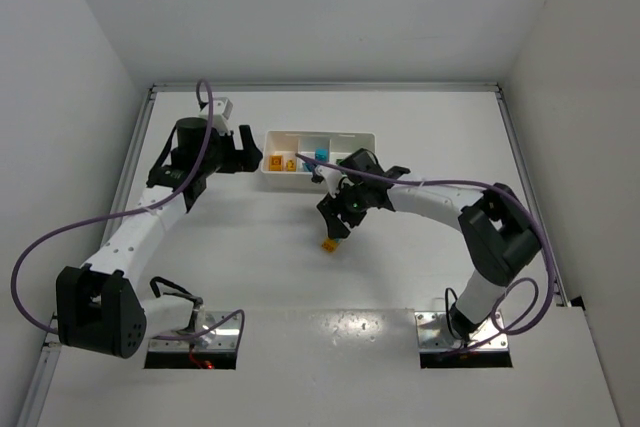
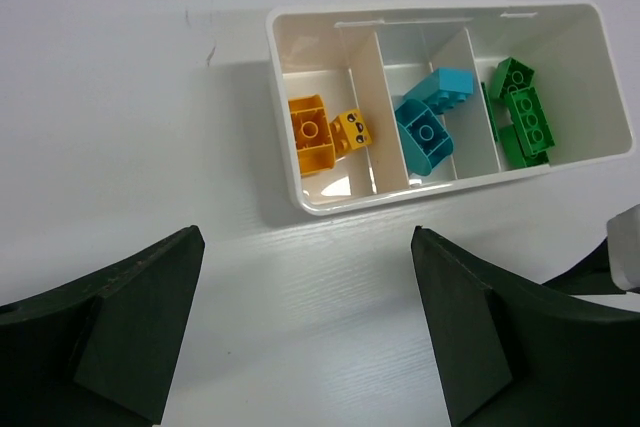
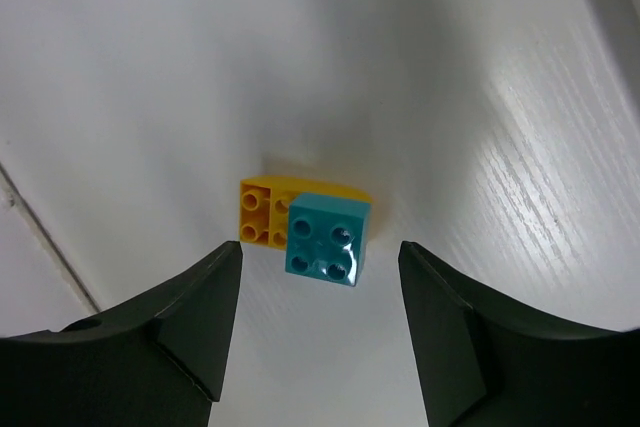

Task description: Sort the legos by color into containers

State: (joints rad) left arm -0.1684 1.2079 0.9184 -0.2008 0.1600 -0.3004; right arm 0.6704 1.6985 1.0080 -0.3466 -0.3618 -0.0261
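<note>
The white tray (image 1: 352, 137) (image 2: 300, 197) lies at the back of the table with three containers side by side. Yellow legos (image 2: 315, 132) sit in the left one, cyan legos (image 2: 430, 119) in the middle, green legos (image 2: 522, 112) in the right. On the table in front of the tray, a cyan brick (image 3: 327, 237) is stacked on a yellow brick (image 3: 260, 212) (image 1: 328, 244). My right gripper (image 3: 320, 292) (image 1: 338, 219) hovers over this stack, open, with the stack just beyond its fingertips and untouched. At the tray's left end my left gripper (image 2: 308, 257) (image 1: 245, 152) stands open and empty.
Metal rails edge the white table on the left (image 1: 135, 162), back and right (image 1: 525, 177). White walls enclose it. A purple cable (image 1: 60, 237) loops off the left arm. Both arm bases sit at the near edge.
</note>
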